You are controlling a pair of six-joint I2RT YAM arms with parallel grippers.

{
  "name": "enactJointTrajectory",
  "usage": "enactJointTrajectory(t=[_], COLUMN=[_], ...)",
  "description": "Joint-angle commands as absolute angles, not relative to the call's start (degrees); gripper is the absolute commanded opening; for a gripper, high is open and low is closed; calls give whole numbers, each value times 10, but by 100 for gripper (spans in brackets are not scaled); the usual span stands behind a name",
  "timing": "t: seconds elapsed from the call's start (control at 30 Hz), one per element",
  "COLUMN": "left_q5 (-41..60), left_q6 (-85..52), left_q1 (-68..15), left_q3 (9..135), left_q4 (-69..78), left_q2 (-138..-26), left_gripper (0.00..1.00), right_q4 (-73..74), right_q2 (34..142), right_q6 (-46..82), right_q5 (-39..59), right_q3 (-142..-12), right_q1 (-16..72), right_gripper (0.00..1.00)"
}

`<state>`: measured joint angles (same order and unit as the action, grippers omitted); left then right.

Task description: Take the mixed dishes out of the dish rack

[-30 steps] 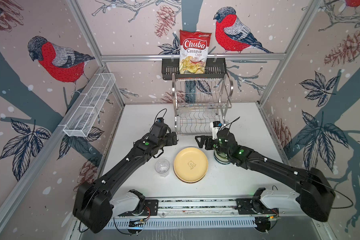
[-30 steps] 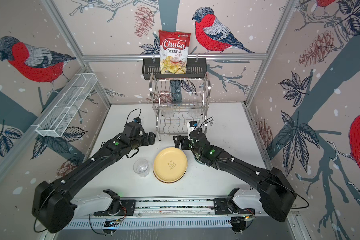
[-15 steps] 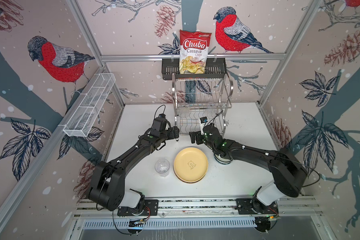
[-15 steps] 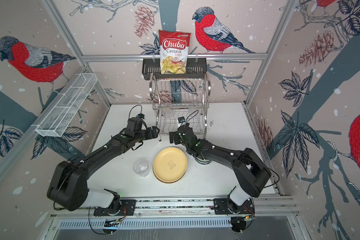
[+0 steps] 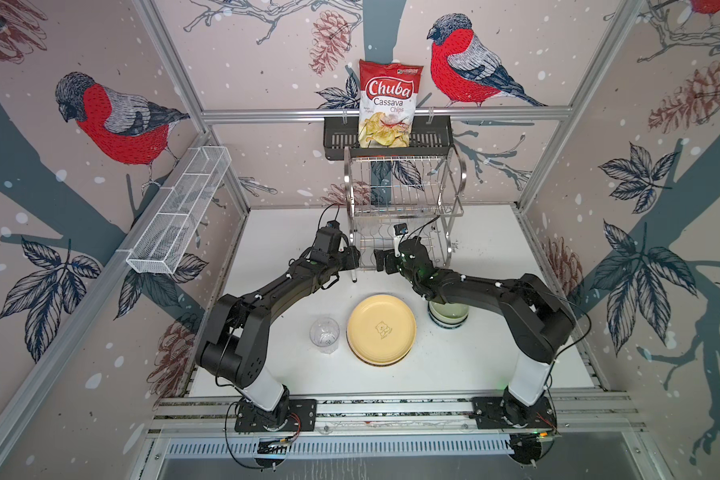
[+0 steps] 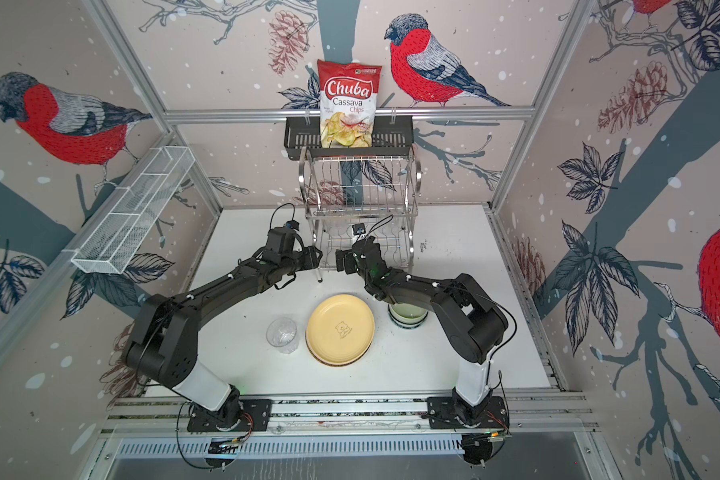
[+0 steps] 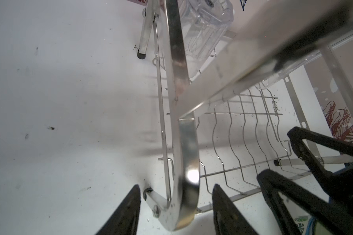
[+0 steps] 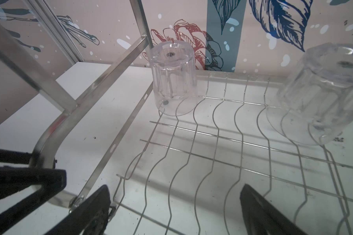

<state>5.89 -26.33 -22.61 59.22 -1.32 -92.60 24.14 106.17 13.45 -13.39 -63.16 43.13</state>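
The left gripper [image 7: 177, 186] straddled a leg of the dish rack [image 7: 186, 162] half-wide, seemingly steadying it, while the right gripper [image 8: 175, 186] gaped toward an upturned glass [image 8: 172, 81].

The red-and-white chip bag [image 5: 385, 104] reads "Chuba Cassava Chips".

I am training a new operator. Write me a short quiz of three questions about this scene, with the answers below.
1. True or false: the yellow plate lies on the table, outside the dish rack.
2. What stands mouth-down on the rack's lower tier? A. bowls B. clear glasses C. plates
3. Fill in: the ___ gripper has a leg of the rack between its open fingers.

Key: 1 true; 2 B; 3 left (the left gripper, seen in its wrist view).
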Motion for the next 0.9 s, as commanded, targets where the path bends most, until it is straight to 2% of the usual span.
enactJointTrajectory(t=[0.0,0.13,0.3,0.57,0.87], left_q5=[55,56,55,58,58], left_q6=[-250,-249,-245,-241,-236], left_q1=[-225,-226,-225,-225,-225], left_q3=[597,602,608,613,619], left_q4=[4,-1,-9,-22,-33], left_q2=[-932,-937,-940,-937,-926], left_gripper=[42,30,21,16,16], right_q4=[277,287,307,315,329], right_q2=[1082,1112,1152,1219,1287], right_q6=[119,104,91,70,37], right_q5=[-131,-135,-148,-149,-128], right_q3=[-651,-678,-714,-789,-872], right_q1=[427,425,421,405,394], right_gripper=[100,99,99,99,99])
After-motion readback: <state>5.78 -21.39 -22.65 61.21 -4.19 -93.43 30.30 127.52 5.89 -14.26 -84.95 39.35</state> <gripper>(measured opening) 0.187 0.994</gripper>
